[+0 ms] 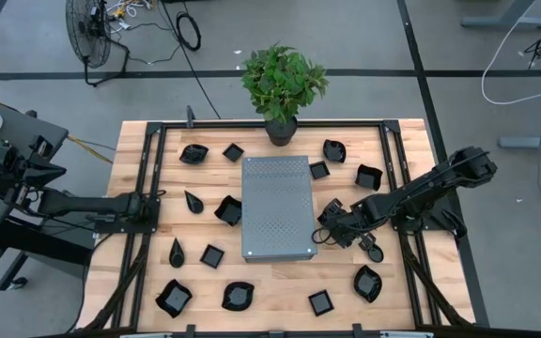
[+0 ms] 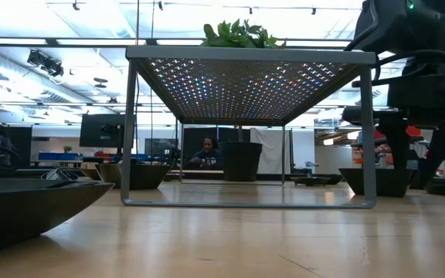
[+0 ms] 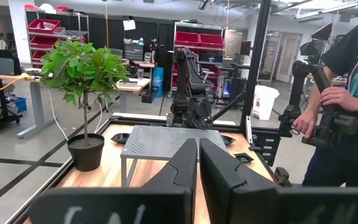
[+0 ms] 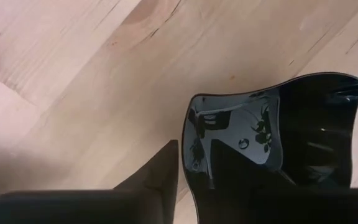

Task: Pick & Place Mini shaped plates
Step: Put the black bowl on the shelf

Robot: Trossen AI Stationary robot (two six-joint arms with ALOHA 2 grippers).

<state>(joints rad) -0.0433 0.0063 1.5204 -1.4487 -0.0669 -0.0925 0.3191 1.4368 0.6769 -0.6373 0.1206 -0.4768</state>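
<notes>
High view: I see the wooden table [image 1: 402,300] with the grey perforated slab [image 1: 276,207] at its centre and a potted plant [image 1: 283,86] at the far edge.
Mini shaped plates: glossy black dishes lie scattered on both sides of the slab, among them a square one [image 1: 233,151] near the plant, a teardrop one [image 1: 176,253] on the left side and a rounded one [image 1: 238,297] along the near edge.
Right gripper [image 1: 328,228]: I have it low over the table just beside the slab's right edge, at a square wavy-edged plate [image 4: 278,140].
Right fingers: in the right wrist view one finger [image 4: 157,177] sits outside the plate's rim and the other inside the dish, so they straddle the rim; I cannot tell whether they are pressing on it.
Plate at the gripper: it appears to rest on the wood.
Left gripper [image 3: 197,171]: I see its fingers closed together on nothing, the arm parked at the table's left edge and facing across toward the slab.
Left wrist view: a person [image 3: 353,93] stands beyond the table's edge, hands on dark equipment.
</notes>
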